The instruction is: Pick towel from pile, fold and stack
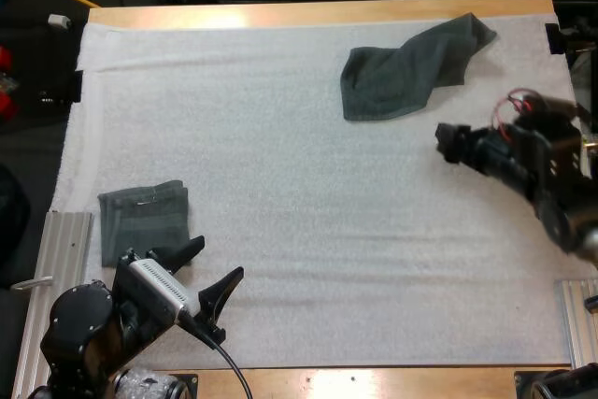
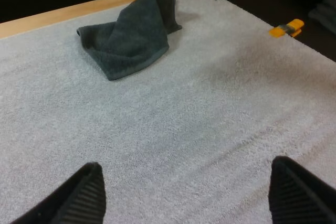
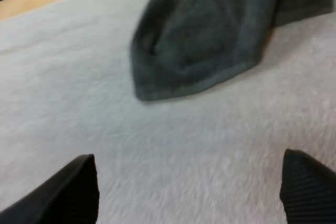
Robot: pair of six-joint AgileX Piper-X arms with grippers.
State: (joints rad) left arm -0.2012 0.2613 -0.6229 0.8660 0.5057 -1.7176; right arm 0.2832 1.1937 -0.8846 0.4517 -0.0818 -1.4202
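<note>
High view
- Left tool [image 1: 218, 258]: released, its two black fingers spread apart and clear of any cloth, high over the white fibrous mat [image 1: 308, 231].
- Folded dark grey-green towel [image 1: 143, 221]: flat on the mat, just beside the left tool on its outer side, not touching it.
- Right tool [image 1: 442, 144]: hanging over bare mat, pointed inward across the wooden worktop [image 1: 327, 14].
- Crumpled dark grey-green towel [image 1: 402, 72]: near the right tool, just beyond it toward the worktop's far edge; well apart from the left tool.

Left wrist view
- Left tool [image 2: 185, 163]: fingers wide apart, nothing between them but mat.
- Crumpled dark grey-green towel [image 2: 131, 38]: far ahead of this tool, heaped in a peak close to the worktop's wooden edge.

Right wrist view
- Right tool [image 3: 189, 158]: released, fingers apart and empty.
- Crumpled dark grey-green towel [image 3: 210, 40]: close ahead of this tool, its nearest rounded corner lying on the mat, a strip of mat between it and the fingers.

Progress
- Done, by the look of it: one towel folded and laid down as the base of the stack.
- Left: pick up the crumpled towel, fold it, and set it on the folded one.
- Step in hand, judged: the right tool's approach to the crumpled towel.
</note>
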